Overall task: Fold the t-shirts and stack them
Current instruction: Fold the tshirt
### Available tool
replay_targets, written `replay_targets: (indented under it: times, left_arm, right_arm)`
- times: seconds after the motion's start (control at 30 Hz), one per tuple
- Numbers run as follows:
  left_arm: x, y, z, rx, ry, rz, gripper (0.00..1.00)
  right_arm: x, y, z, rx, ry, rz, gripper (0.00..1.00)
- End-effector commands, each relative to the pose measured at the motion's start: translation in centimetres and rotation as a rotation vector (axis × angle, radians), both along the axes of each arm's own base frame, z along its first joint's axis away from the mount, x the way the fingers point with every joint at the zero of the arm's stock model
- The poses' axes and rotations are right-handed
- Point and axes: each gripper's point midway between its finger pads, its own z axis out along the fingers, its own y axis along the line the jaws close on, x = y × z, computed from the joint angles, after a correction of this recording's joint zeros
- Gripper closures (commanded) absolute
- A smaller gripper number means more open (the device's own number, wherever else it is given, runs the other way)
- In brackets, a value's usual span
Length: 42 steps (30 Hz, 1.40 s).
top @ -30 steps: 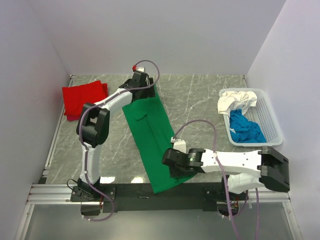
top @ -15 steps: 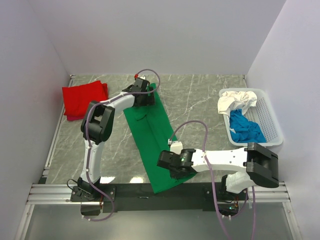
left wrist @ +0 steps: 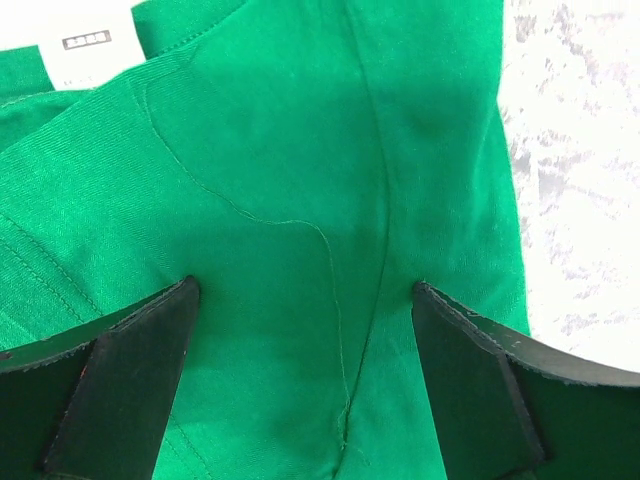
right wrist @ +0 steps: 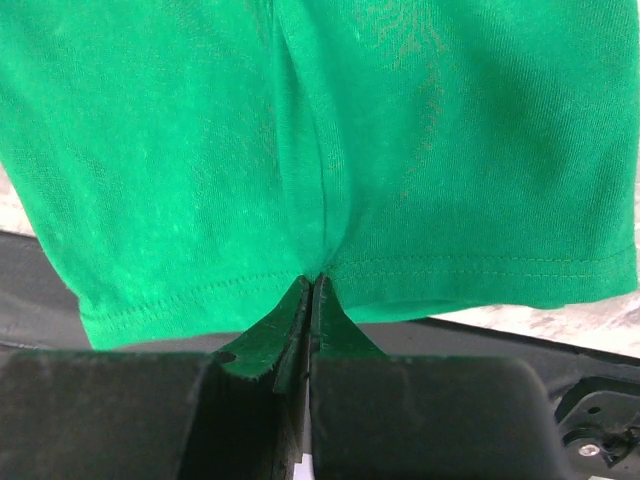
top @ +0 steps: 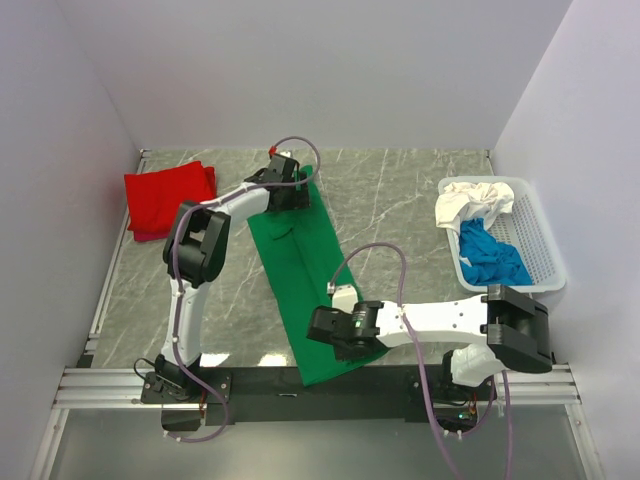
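Note:
A bright green t-shirt (top: 300,260) lies folded into a long strip, running from the far middle of the table to the near edge. My left gripper (top: 292,196) is over its far end. In the left wrist view it (left wrist: 305,288) is open, its fingers straddling the green cloth (left wrist: 300,150) below the white neck label (left wrist: 85,45). My right gripper (top: 322,345) is at the near hem. It (right wrist: 310,280) is shut there, pinching the hem of the green t-shirt (right wrist: 420,150). A red t-shirt (top: 165,198) lies folded at the far left.
A white lattice basket (top: 541,232) stands at the right with a white t-shirt (top: 475,200) and a blue t-shirt (top: 490,260) crumpled inside. The black rail (top: 260,380) runs along the table's near edge, under the green hem. Grey walls close in the left, back and right.
My right gripper has closed on the green hem. The left gripper moved slightly over the collar end, then held still, staying open.

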Motion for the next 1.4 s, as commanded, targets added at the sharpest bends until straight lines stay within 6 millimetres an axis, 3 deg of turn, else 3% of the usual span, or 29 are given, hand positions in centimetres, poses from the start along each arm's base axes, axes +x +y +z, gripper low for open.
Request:
replay_targets:
  times: [0.0, 0.43, 0.57, 0.67, 0.8, 0.97, 1.23, 1.37]
  left_arm:
    - [0.5, 0.5, -1.9, 0.013, 0.031, -0.003, 0.06]
    - [1.4, 1.4, -3.1, 0.045, 0.036, 0.017, 0.05]
    - [1.9, 1.2, -1.3, 0.029, 0.004, 0.018, 0.05]
    - [2.5, 1.0, 0.7, 0.018, -0.031, 0.021, 0.05]
    - [2.7, 1.0, 3.0, 0.003, -0.07, 0.028, 0.05]
    - [1.8, 1.7, 5.1, -0.006, -0.109, 0.047, 0.05]
    - [1.0, 2.7, 3.3, 0.022, -0.085, 0.079, 0.05]
    - [1.3, 2.3, 1.8, 0.024, -0.054, 0.072, 0.05]
  right_arm:
    - [-0.2, 0.6, 0.8, -0.012, -0.011, 0.005, 1.0]
    - [-1.6, 1.8, 0.6, -0.022, 0.02, 0.059, 0.97]
    - [-1.5, 2.8, 2.2, 0.032, 0.0, 0.072, 0.73]
    - [-1.2, 2.9, 3.6, 0.069, -0.021, 0.066, 0.63]
    - [-0.6, 2.0, 4.5, 0.094, -0.057, 0.048, 0.53]
    - [1.2, 0.8, 4.2, 0.092, -0.095, 0.008, 0.51]
    - [5.3, 0.7, 2.9, 0.107, -0.151, -0.013, 0.51]
    - [5.4, 0.2, 1.0, 0.069, -0.127, -0.01, 0.51]
